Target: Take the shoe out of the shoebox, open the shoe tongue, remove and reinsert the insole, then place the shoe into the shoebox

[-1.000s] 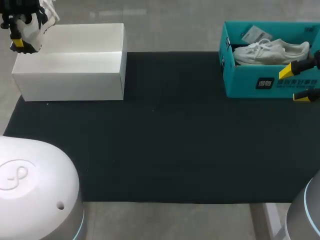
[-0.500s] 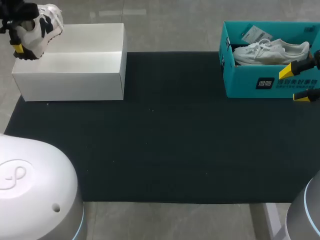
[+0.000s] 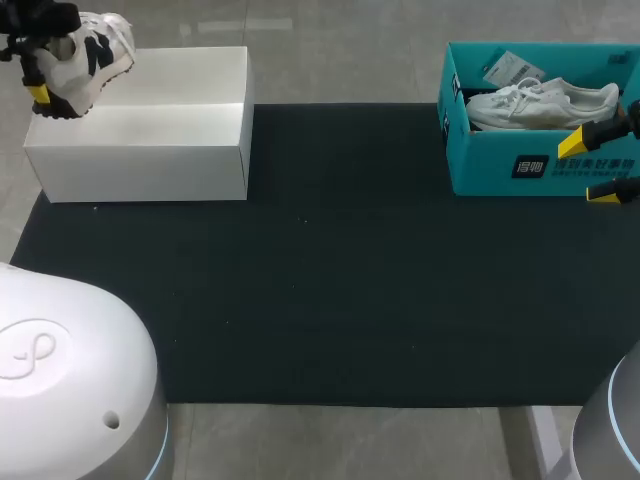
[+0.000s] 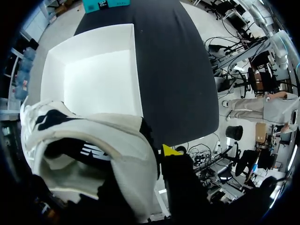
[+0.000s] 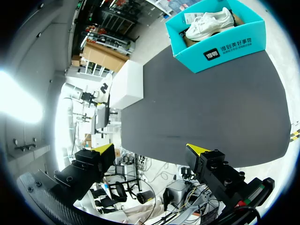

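Observation:
A white shoe with black markings [image 3: 88, 50] hangs over the far left corner of the open white shoebox [image 3: 150, 150], and my left gripper [image 3: 48, 82] is shut on it. In the left wrist view the shoe [image 4: 93, 140] fills the space between the fingers. One yellow fingertip [image 4: 171, 150] shows beside its heel, and the white box's bare inside [image 4: 98, 79] lies ahead. My right gripper [image 3: 592, 168] stands open and holds nothing, just in front of the teal shoebox [image 3: 500, 160]. In the right wrist view its tips are spread wide around the right gripper's gap [image 5: 150, 150].
Inside the teal box lies a second white shoe [image 3: 540, 100] with a paper tag [image 3: 510, 70] behind it. The black mat [image 3: 330, 290] stretches between the two boxes. The same teal box [image 5: 220, 44] and white box [image 5: 129, 82] appear far ahead in the right wrist view.
The left gripper has turned with the shoe in it, so the toe has swung to the right and shows more over the white box. The right arm has kept still.

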Available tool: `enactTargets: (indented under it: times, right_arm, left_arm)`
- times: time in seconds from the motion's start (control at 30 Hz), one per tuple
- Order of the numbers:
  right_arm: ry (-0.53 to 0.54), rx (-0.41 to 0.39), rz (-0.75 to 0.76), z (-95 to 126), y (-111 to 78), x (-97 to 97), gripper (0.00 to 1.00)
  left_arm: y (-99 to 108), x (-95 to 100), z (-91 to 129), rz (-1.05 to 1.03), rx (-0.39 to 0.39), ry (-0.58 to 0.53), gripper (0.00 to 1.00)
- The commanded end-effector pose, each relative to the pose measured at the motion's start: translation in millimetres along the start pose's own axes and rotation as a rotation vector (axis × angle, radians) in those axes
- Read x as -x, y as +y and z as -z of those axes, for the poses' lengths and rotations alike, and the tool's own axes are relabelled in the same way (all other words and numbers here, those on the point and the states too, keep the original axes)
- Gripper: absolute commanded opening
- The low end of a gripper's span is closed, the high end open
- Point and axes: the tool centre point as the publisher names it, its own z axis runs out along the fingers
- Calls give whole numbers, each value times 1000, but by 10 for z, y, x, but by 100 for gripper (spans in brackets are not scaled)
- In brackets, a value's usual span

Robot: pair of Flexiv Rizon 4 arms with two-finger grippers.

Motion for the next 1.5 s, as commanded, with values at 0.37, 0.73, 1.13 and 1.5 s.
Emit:
enactTargets:
  times: [0.37,0.73,1.13,1.5]
  right_arm:
    - [-1,1,-1,-7,-5,1,100]
    - [-1,1,-1,-7,-5,1,100]
    - [-1,1,-1,-7,-5,1,100]
    - [-1,1,-1,-7,-5,1,100]
  left_arm:
    - [333,82,157,-1256,243,234,0]
    - [333,82,157,-1256,243,234,0]
    - [333,82,157,-1256,243,234,0]
    - [283,316,198,-1260,256,62,0]
